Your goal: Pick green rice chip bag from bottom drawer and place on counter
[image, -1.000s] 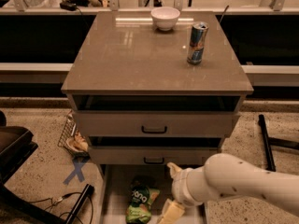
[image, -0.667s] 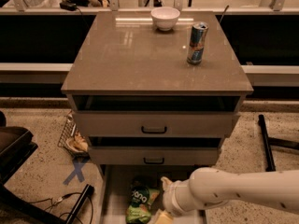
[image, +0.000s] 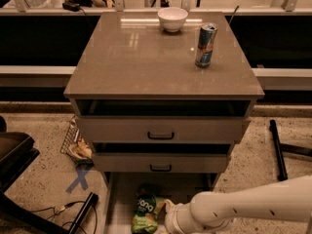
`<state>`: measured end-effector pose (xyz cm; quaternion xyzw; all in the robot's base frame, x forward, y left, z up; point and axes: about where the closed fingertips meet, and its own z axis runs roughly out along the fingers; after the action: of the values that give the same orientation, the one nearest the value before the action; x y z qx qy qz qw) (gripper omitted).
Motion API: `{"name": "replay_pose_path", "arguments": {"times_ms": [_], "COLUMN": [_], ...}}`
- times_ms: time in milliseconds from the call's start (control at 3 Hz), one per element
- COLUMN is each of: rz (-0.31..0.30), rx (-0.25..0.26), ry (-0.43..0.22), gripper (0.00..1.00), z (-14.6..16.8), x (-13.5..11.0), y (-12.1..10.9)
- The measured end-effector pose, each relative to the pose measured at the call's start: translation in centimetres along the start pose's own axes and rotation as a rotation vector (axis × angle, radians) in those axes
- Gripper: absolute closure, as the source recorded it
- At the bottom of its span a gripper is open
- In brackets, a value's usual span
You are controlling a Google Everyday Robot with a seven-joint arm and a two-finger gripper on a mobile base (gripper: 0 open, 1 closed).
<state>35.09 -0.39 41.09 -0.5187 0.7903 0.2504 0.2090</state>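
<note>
Lying at 6 o'clock in the scene, the green rice chip bag [image: 145, 209] rests crumpled on the pale floor of the bottom drawer [image: 117, 201], which is pulled out below the cabinet. The robot's white arm [image: 253, 206] enters from 4 o'clock and ends just beside the bag's right edge, where the gripper [image: 168, 217] sits low in the drawer at the bottom border of the view. The gripper is wide open and not holding the bag; whether it touches the bag cannot be told. Above, two upper drawers [image: 161, 129] with black handles are shut. On the glossy grey-brown counter [image: 141, 62], a white bowl [image: 172, 18] sits at 12 o'clock near the back edge, and a blue-silver drink can [image: 205, 45] stands upright at 2 o'clock, well apart from it. A blue tape cross [image: 79, 178] marks the speckled floor at 8 o'clock from the cabinet.
</note>
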Motion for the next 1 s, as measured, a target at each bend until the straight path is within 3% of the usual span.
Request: {"name": "replay_pose_path", "arguments": {"times_ms": [333,667,1000], "rz": [-0.009,-0.002,-0.019], "rx": [0.004,0.002,0.026], "ry": [0.002,-0.003,-0.021], "gripper": [0.00,0.00,0.00], "z": [-0.5,1.1,4.5], "x": [-0.3,-0.3,1.0], "y": [-0.1,-1.5,-6.0]}}
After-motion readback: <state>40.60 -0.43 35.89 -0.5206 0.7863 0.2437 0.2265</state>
